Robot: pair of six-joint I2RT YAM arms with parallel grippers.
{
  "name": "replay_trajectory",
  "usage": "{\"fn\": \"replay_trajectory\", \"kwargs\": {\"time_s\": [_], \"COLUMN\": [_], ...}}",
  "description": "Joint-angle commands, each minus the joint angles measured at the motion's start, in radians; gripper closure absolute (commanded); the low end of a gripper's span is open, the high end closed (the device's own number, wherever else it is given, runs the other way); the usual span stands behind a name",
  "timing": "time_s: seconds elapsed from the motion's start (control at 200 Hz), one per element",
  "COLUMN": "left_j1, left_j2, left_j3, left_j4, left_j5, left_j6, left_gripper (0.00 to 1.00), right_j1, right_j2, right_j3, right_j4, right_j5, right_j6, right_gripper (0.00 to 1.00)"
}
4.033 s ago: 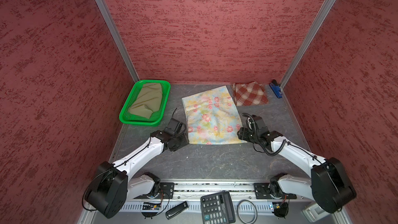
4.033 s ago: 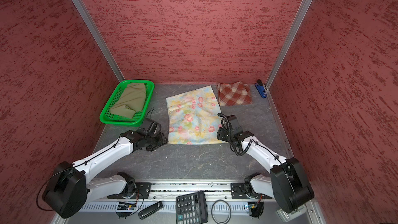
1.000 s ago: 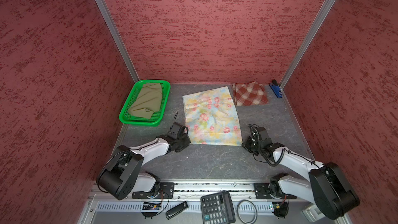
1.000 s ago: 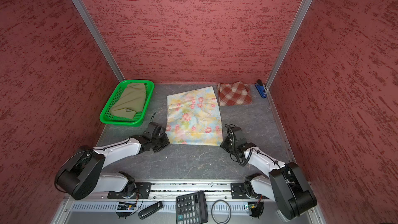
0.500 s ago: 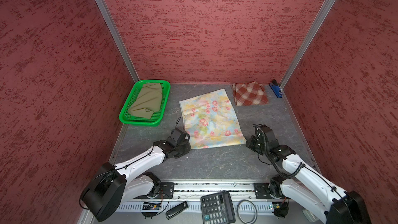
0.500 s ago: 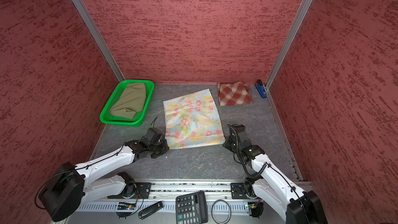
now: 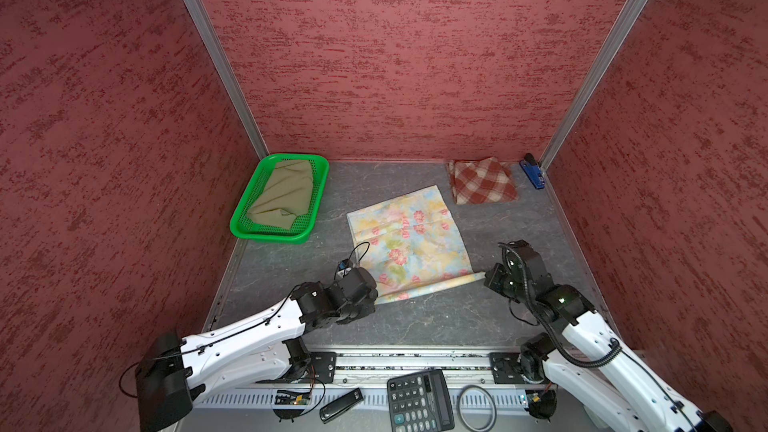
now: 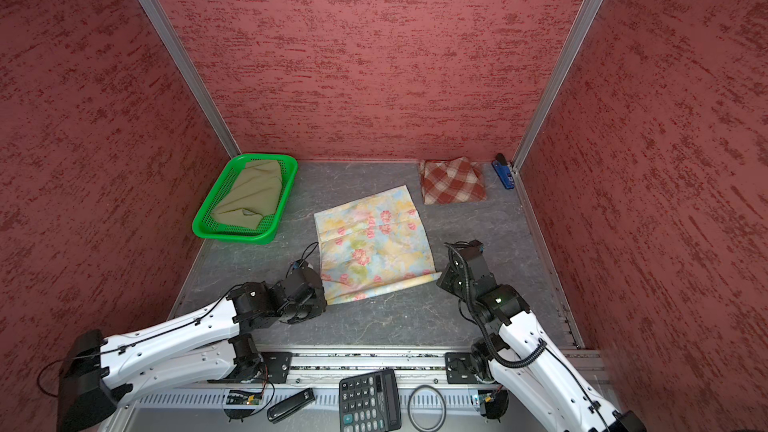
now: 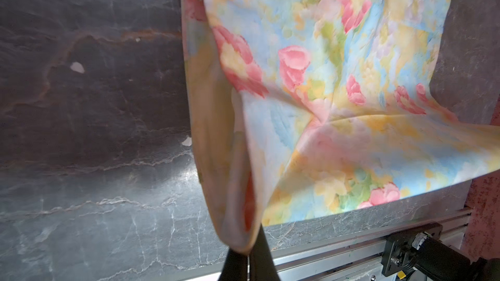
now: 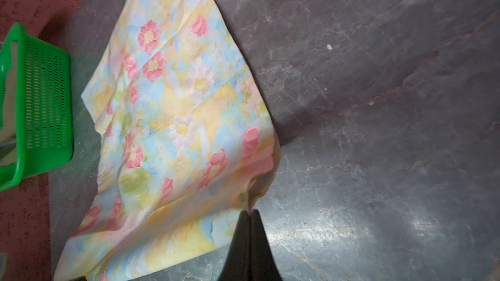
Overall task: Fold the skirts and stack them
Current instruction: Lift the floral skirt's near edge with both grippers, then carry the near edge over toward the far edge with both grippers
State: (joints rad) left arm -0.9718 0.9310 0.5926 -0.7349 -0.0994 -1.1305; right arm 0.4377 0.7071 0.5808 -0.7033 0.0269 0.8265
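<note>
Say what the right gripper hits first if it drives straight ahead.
The floral skirt: the right gripper is shut on its corner, with cloth bunched just ahead; beyond, probably bare table.

Right gripper (image 10: 251, 212) is pinching a bunched corner of the floral skirt (image 10: 167, 109), black jaws pressing tight together on the cloth, with the corner hanging raised above its shadow. The far part of the skirt is lying spread over the dark marbled table (image 10: 378, 104). Green mesh basket (image 10: 46, 98) is sitting just beside the skirt's far edge, not touching it.
</note>
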Motion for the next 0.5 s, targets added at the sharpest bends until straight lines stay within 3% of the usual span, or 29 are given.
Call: {"fn": "replay_trajectory", "kwargs": {"time_s": [0.0, 0.16, 0.331, 0.496], "left_j1": [0.007, 0.106, 0.334, 0.542], "left_j2": [0.007, 0.047, 0.085, 0.217], "left_j3": [0.053, 0.14, 0.226, 0.295], "left_j4": [-0.188, -0.165, -0.079, 0.039], "left_j5": [-0.111, -0.082, 0.028, 0.157], "left_j6": [0.003, 0.132, 0.328, 0.476], "left_gripper": [1.0, 1.0, 1.0, 1.0], "right_j1": [-0.006, -0.005, -0.005, -0.011], "right_j2": [0.009, 0.118, 0.313, 0.547], "right_j3": [0.117, 0.25, 0.379, 0.543], "right_j4": [-0.03, 0.012, 0.119, 0.212], "right_j5": [0.185, 0.198, 0.175, 0.161], "right_j6": [-0.022, -0.075, -0.125, -0.189], "right_gripper": [1.0, 1.0, 1.0, 1.0]}}
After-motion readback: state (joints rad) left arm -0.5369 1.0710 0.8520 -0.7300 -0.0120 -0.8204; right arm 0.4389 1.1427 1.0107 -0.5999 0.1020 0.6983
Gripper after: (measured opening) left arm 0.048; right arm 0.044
